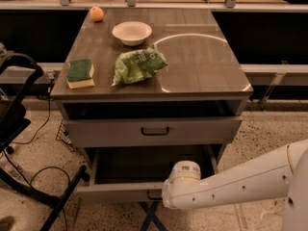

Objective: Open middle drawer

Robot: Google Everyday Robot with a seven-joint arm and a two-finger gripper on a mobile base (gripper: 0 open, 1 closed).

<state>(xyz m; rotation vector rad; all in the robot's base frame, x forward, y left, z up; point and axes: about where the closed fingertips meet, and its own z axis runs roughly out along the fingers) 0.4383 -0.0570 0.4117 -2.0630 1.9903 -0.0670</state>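
Observation:
The middle drawer (113, 192) is pulled far out of the grey cabinet. It has a low grey front panel, a small black bar handle (153, 195) and a deep plain grey inside (144, 165). Above it, the drawer with the taller front panel (154, 130) stands slightly out. My white arm (240, 182) reaches in from the right. My gripper (167, 196) sits at its end, right against the middle drawer's handle, mostly hidden behind the round wrist (182, 186). The lowest drawer is out of view.
On the cabinet top (202, 66) lie a green-and-yellow sponge (80, 72), a green bag (138, 65), a white bowl (132, 32) and an orange (96, 13). A black frame (17, 114) and cables stand at the left. Black crossed strips of tape lie on the floor under the open drawer.

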